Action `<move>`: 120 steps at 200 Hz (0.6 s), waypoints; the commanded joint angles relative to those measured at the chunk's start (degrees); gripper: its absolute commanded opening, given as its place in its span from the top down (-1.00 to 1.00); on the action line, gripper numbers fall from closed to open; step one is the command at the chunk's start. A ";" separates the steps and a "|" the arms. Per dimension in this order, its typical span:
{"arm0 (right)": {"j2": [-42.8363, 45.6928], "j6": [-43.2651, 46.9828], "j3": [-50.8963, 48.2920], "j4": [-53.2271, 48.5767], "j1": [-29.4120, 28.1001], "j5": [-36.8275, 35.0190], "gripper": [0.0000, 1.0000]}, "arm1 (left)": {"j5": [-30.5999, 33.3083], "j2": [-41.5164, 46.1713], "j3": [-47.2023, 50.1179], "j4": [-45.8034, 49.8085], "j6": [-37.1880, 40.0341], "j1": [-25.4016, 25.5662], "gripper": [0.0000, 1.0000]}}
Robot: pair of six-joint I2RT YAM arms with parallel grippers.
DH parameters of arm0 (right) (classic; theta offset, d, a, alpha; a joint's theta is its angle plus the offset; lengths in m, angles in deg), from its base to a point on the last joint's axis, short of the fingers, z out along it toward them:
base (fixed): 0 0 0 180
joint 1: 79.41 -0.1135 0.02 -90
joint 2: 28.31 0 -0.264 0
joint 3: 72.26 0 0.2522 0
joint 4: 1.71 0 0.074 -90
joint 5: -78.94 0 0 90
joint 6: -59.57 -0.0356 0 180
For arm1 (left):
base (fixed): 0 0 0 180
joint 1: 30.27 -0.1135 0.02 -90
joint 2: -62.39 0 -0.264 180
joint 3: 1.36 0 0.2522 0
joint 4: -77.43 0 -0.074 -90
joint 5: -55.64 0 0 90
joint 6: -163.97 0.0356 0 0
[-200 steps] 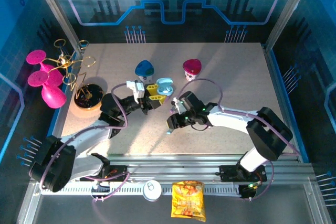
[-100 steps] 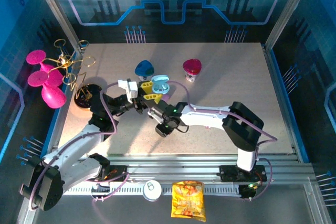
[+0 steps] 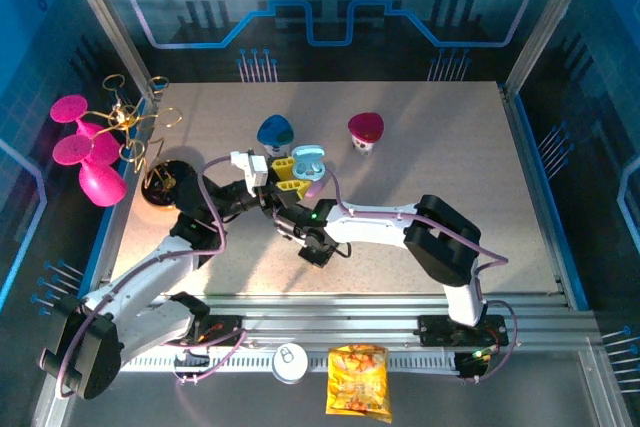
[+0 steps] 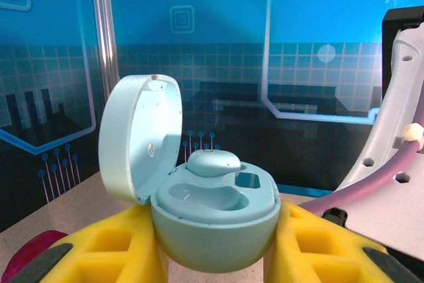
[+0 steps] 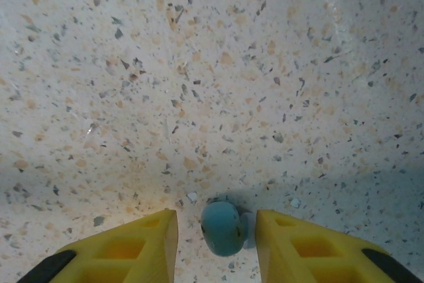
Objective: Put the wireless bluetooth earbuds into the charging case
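A light blue charging case (image 4: 215, 213) stands open in the left wrist view, its lid (image 4: 140, 136) tipped back to the left. One light blue earbud (image 4: 213, 162) sits in the far slot, and the near slot (image 4: 199, 197) is empty. My left gripper (image 4: 215, 256) is shut on the case, a yellow finger on each side. From above, the case (image 3: 307, 161) is held near the table's middle. My right gripper (image 5: 217, 246) is open low over the table, with a second light blue earbud (image 5: 222, 228) lying between its yellow fingers (image 5: 136, 250). From above, the right gripper (image 3: 308, 242) is just in front of the case.
A blue domed object (image 3: 274, 131) and a magenta one (image 3: 365, 128) stand behind the case. At the left edge are a pink stand (image 3: 85, 152), a gold wire piece (image 3: 140, 127) and a dark round base (image 3: 170, 182). A can (image 3: 291, 361) and a snack bag (image 3: 358, 379) lie on the front rail.
My right arm has swung left and its gripper now sits low, just in front of the held case. The left gripper shifted slightly left, still holding the case.
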 commanded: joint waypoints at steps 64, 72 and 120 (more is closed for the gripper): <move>-3.27 -1.49 3.07 -2.86 -0.26 -2.00 0.54 | -1.01 0.16 -1.74 -0.40 0.91 -0.15 0.53; -3.46 -1.69 3.18 -3.04 -0.14 -2.10 0.55 | -1.04 0.15 -1.67 -0.40 0.93 -0.15 0.53; -4.16 -2.51 3.11 -3.58 0.15 -3.08 0.67 | -0.92 0.26 -1.39 -0.42 0.79 -0.17 0.52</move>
